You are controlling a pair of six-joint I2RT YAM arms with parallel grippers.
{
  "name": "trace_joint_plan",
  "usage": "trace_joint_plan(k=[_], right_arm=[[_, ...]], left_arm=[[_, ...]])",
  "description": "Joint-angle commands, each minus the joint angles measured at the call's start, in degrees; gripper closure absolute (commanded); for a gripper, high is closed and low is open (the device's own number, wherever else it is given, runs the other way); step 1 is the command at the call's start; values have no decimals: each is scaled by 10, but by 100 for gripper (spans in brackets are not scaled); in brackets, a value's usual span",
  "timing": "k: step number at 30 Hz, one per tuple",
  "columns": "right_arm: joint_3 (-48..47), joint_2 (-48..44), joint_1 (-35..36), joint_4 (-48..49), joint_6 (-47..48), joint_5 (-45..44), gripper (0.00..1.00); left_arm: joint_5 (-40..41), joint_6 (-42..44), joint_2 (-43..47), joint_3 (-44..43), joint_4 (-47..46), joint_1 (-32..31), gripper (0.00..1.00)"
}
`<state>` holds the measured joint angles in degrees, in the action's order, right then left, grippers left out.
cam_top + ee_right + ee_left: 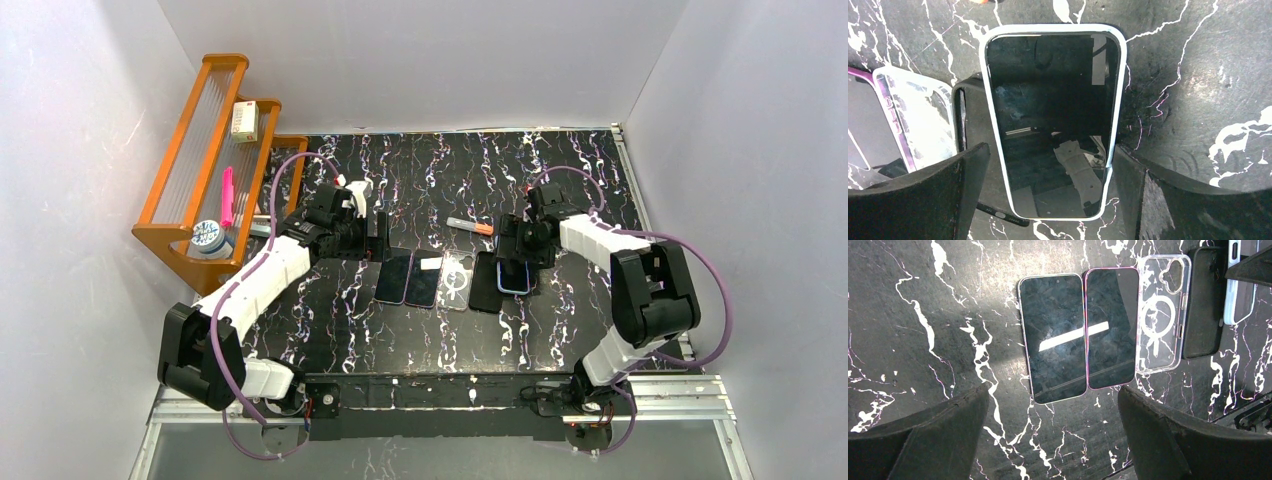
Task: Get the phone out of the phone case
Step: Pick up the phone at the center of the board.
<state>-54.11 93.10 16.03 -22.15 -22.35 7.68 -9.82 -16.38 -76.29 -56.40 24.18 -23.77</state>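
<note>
A phone with a pale blue-white rim (1053, 110) lies screen up, partly over an empty black case (975, 120). My right gripper (1048, 152) is open and straddles the phone's near end. Its right finger (1133, 175) sits at the phone's edge, and its left finger (963, 175) stands apart over the black case. In the top view the right gripper (515, 258) is above this phone (514, 280). My left gripper (1053, 392) is open and empty, just short of a silver-rimmed phone (1053, 337) and a pink-rimmed phone (1111, 327).
A clear case (1160, 315) lies between the pink-rimmed phone and the black case (1204, 300). A pen with an orange cap (470, 226) lies behind the row. An orange rack (200, 150) at the back left holds a pink marker (227, 195), a white box (245, 120) and a round tin (208, 237).
</note>
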Motion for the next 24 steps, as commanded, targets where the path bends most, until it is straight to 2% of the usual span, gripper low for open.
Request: trace_joint_plan(k=[1, 5, 8, 14, 20, 24], right_arm=[[-26, 23, 13, -18, -3, -19, 1], [-27, 45, 15, -21, -2, -34, 3], [-25, 57, 17, -18, 3, -32, 9], [-30, 29, 18, -18, 25, -16, 34], [-19, -31, 16, 1, 46, -6, 72], [-3, -70, 12, 22, 48, -2, 88]], left_arm=[[2, 9, 24, 10, 10, -2, 2], [2, 10, 26, 11, 9, -2, 2], [3, 11, 27, 13, 10, -2, 2], [2, 8, 29, 5, 10, -2, 2], [-24, -8, 36, -13, 13, -2, 2], [-41, -17, 37, -18, 12, -2, 2]])
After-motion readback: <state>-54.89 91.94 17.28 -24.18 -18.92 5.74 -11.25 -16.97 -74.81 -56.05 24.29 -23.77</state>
